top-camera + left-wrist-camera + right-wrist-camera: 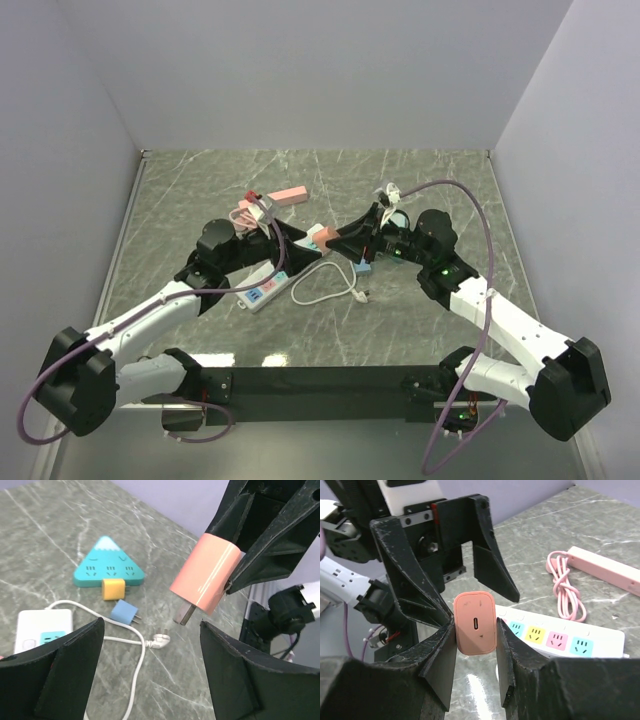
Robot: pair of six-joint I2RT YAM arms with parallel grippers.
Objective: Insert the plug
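The right gripper [475, 647] clamps the salmon-pink rounded plastic charger plug [475, 622]. The left gripper [150, 627] faces it, spread wide, not touching.

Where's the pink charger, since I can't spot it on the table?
Mid-table in the top view, the pink charger is off the surface, clamped in the right arm's fingers, just beyond the left arm's open fingers, near the white power strip.

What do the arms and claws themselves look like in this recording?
Both arms have white links with black joints: left arm, right arm. A purple cable runs along each. Small green lights glow on the right arm. The left claw and right claw have matte black, wedge-shaped fingers.
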